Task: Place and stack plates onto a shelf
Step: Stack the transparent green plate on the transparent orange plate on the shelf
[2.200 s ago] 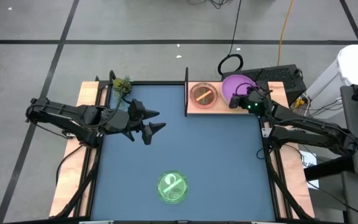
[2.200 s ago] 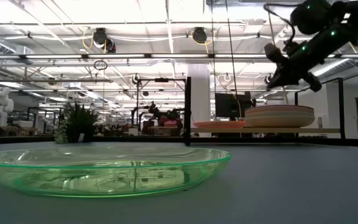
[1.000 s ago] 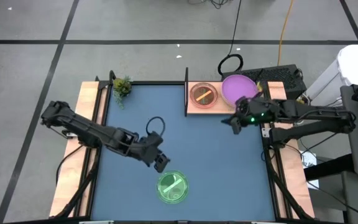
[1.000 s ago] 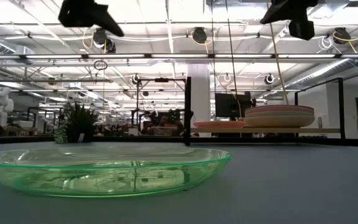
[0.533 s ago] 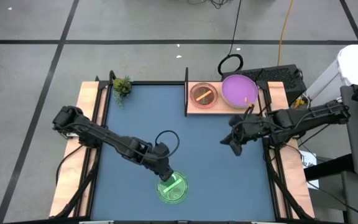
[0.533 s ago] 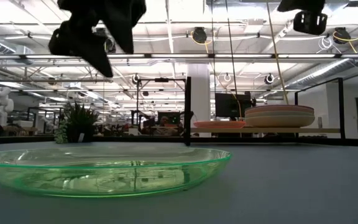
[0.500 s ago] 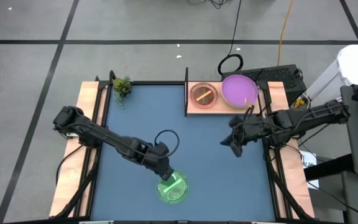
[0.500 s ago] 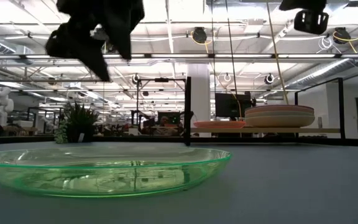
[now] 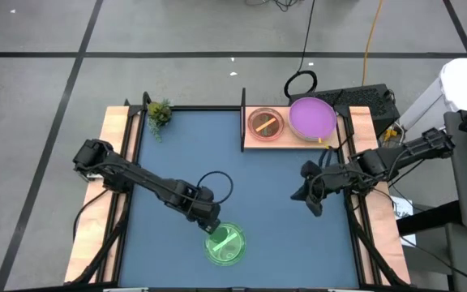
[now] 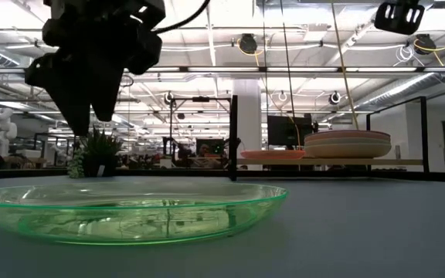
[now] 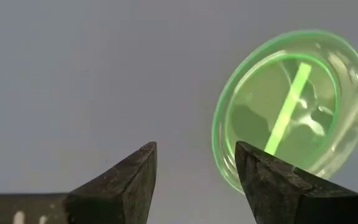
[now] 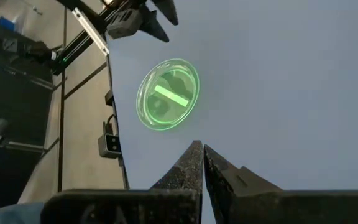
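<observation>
While poised above the blue counter (image 9: 266, 178), left tool (image 9: 209, 222) released, fingers (image 11: 132, 180) partly open, just beside the far-left rim of the green plate (image 9: 224, 244) and grasping nothing. In the low view, same tool (image 10: 91, 116) hanging over the left part of the green plate (image 10: 130, 212), apart from its rim. In the left wrist view, green plate (image 11: 293, 109) lying flat on the counter, a bright green stick (image 11: 287, 107) across its middle. Right tool (image 9: 308, 197) held over the counter's right side, well apart from the green plate, fingers (image 12: 194, 165) clenched together on nothing. Seen from the right wrist, green plate (image 12: 168, 94) farther off, with the left tool (image 12: 154, 18) beside it. Shelf (image 9: 254, 143) at the counter's far edge, right of centre, a thin black upright (image 9: 242, 118) at its left end. On the shelf, orange plate (image 9: 265, 123) at left and purple plate (image 9: 312, 118) at right, side by side. In the low view, purple plate's place taken by a stack of plates (image 10: 348, 144), orange plate (image 10: 273, 154) low beside it. Small plant (image 9: 159, 113) at the counter's far-left corner.
</observation>
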